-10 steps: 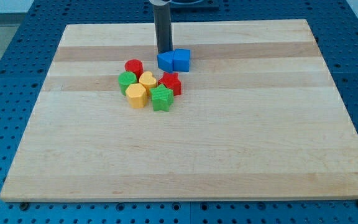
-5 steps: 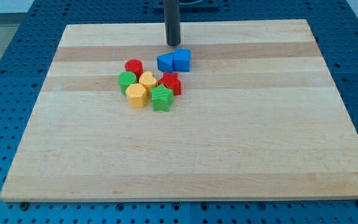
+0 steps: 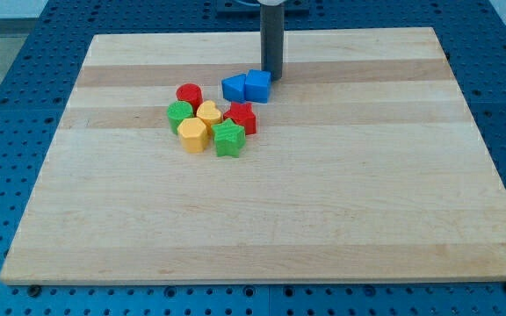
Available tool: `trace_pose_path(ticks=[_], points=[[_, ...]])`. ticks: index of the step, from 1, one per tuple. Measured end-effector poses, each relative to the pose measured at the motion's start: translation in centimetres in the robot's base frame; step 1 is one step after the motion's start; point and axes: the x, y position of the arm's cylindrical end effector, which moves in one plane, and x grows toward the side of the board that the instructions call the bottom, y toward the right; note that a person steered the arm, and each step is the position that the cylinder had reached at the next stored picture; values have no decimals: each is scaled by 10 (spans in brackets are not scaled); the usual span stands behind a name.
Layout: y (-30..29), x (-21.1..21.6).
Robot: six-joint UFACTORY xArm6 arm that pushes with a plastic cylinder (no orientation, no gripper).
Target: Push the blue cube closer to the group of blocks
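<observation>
Blue cube (image 3: pixel 257 85) sits on the wooden table (image 3: pixel 367 202), toward the far edge and slightly left of centre. Nearest the front edge of the cluster are a green star (image 3: pixel 229 139) and a yellow block (image 3: pixel 192 135). Behind them lie a green block (image 3: pixel 179 113), a yellow heart (image 3: pixel 207 112) and a red star (image 3: pixel 242 116), then a red cylinder (image 3: pixel 189 94). A second blue block (image 3: pixel 234 87) touches the cube's left side. My tip (image 3: pixel 272 75), a bare rod holding nothing, rests just beside the cube's far right corner.
</observation>
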Motion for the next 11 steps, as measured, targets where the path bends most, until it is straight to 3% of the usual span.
trace_pose_path(ticks=[8, 11], points=[[14, 45], [-7, 31]])
